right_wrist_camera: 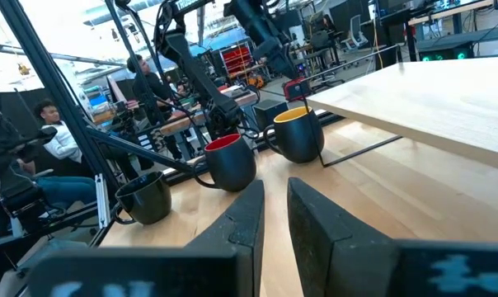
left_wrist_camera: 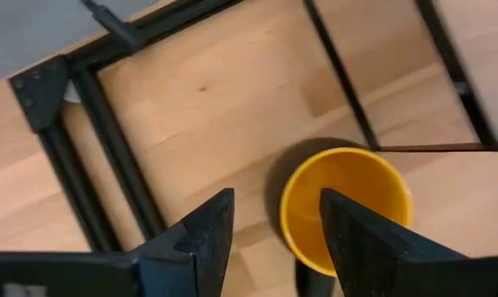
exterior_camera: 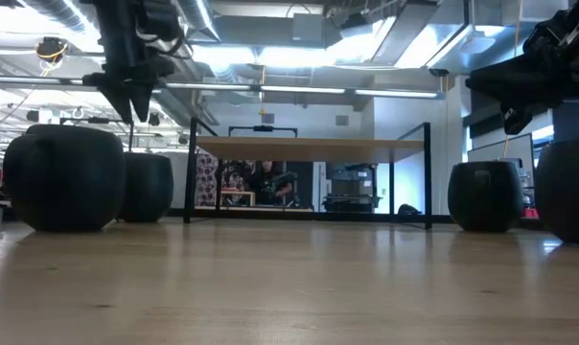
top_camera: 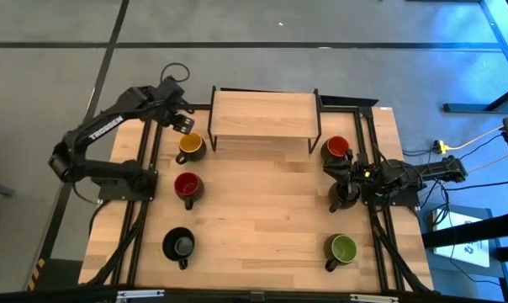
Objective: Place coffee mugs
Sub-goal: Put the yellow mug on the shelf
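surface: light wood table [top_camera: 262, 219] with a dark metal frame; a wooden shelf [top_camera: 263, 118] on thin black legs stands at the far middle.
left column: yellow mug [top_camera: 191, 146] just left of the shelf's near left leg, red mug [top_camera: 187, 185] nearer, black mug [top_camera: 179, 245] nearest.
right column: orange-red mug [top_camera: 336, 149] beside the shelf's near right leg, a dark mug [top_camera: 344, 195] under the right arm, green mug [top_camera: 342, 248] nearest.
left gripper [top_camera: 185, 124]: above the yellow mug at the far left; jaws spread, one finger over the mug's rim in the left wrist view, the other over bare wood.
right gripper [top_camera: 339, 173]: well above the table at the right edge, between the orange-red mug and the dark mug; jaws parted by a narrow gap, nothing between them.
room: grey floor around the table; low view shows ceiling lights, pipes and benches behind. right wrist view shows seated people [right_wrist_camera: 55, 136] at the workstations beyond the table.
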Robot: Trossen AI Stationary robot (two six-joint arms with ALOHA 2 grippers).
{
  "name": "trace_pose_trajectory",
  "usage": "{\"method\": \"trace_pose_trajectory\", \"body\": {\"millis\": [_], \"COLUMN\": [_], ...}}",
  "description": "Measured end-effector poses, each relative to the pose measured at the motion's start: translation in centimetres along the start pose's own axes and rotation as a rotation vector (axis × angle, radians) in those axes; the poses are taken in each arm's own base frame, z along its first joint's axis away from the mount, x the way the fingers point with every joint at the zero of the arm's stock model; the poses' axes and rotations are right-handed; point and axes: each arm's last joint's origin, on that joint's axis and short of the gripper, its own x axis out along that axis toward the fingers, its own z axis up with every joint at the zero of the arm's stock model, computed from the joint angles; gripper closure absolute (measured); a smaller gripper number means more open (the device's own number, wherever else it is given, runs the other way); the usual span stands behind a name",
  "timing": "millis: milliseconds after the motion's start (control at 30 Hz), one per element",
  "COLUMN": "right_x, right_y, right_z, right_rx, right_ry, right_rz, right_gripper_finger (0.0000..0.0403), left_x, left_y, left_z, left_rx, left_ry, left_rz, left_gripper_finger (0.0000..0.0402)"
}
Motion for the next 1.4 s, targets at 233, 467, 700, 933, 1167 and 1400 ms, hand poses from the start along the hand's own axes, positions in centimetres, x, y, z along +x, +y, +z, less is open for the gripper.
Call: {"method": "trace_pose_trajectory", "body": {"millis": [233, 467, 700, 933, 1167, 1400], "right_x": [0.0, 0.0, 0.0, 0.0, 0.0, 0.0], "right_y": [0.0, 0.0, 0.0, 0.0, -0.1, -0.1], "right_z": [0.0, 0.0, 0.0, 0.0, 0.1, 0.1], "right_rx": [0.000, 0.000, -0.001, -0.001, 0.000, 0.000], "right_ry": [-0.003, -0.004, -0.004, -0.004, -0.015, -0.018], "right_rz": [-0.006, -0.010, -0.010, -0.010, -0.033, -0.041], "right_gripper_finger": [0.0358, 0.0358, 0.0358, 0.0358, 0.0358, 0.0358], "left_x": [2.1, 3.7, 6.5, 8.0, 8.3, 8.4], "left_y": [-0.8, -0.7, -0.6, -0.4, -0.4, -0.3], "left_z": [0.6, 0.7, -1.1, -2.0, -2.2, -2.2], "left_rx": [-0.007, -0.014, -0.038, -0.062, -0.061, -0.049], "left_ry": [0.125, 0.187, 0.252, 0.259, 0.251, 0.249], "left_rz": [-0.043, 0.008, -0.019, 0.008, 0.004, 0.024], "left_gripper_finger": [0.0226, 0.0226, 0.0226, 0.0228, 0.0274, 0.0376]}}
